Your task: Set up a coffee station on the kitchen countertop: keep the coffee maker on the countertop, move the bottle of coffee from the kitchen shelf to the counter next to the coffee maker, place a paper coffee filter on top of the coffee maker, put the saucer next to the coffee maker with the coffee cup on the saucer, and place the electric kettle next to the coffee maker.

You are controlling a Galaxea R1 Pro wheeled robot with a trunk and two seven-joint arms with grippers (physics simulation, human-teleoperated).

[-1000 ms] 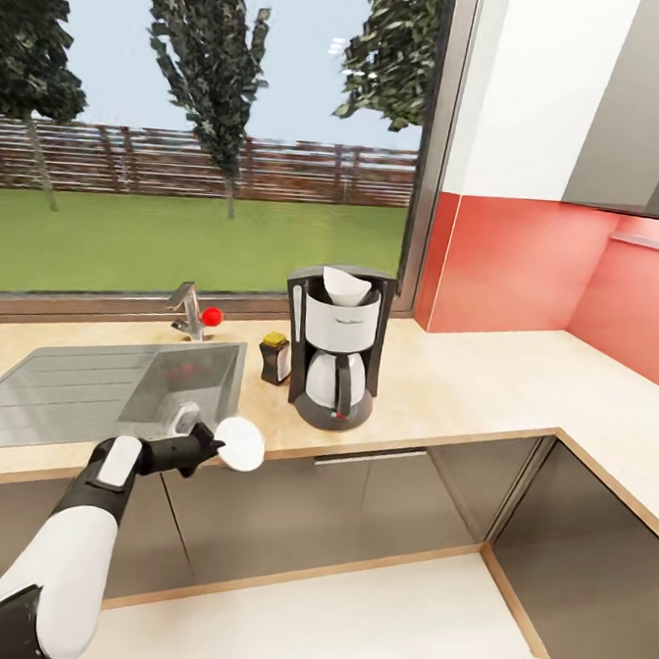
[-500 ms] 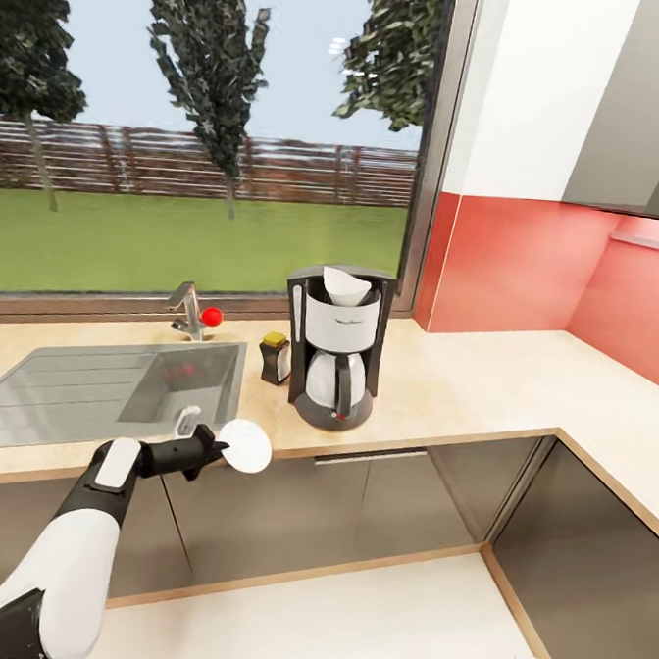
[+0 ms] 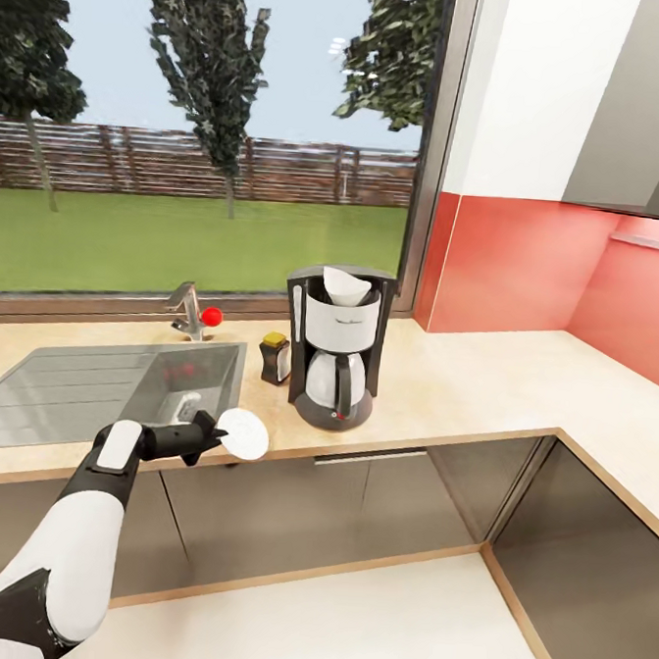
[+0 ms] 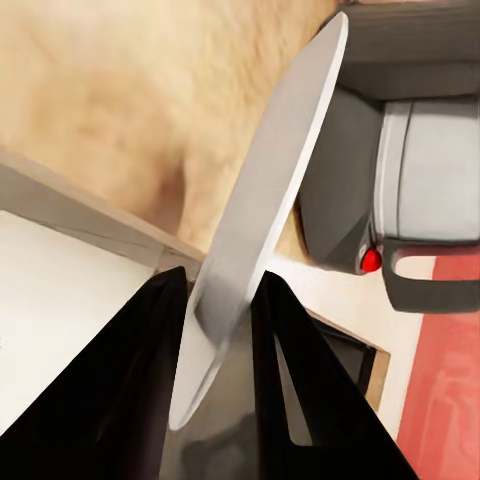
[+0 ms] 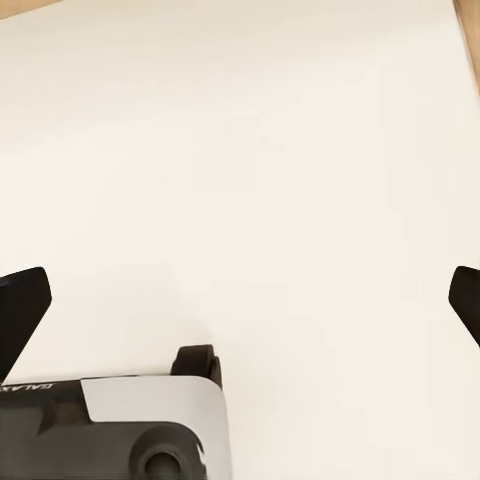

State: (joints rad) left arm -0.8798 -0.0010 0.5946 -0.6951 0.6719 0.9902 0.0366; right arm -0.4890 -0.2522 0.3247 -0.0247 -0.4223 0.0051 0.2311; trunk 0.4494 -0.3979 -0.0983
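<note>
Before me runs a pale wood-look countertop (image 3: 483, 380), turning a corner at right. On it stand the coffee maker (image 3: 336, 348), a paper filter (image 3: 344, 285) in its top, and a small dark yellow-capped bottle (image 3: 273, 357) just beside it. A steel sink (image 3: 99, 387) sits inset at left.

Left gripper (image 3: 210, 432) clamped on saucer (image 3: 244, 434) at countertop (image 3: 463, 388) front edge, beside sink (image 3: 90, 386). Coffee maker (image 3: 335, 345) upright, paper filter (image 3: 346, 285) on top.
</note>
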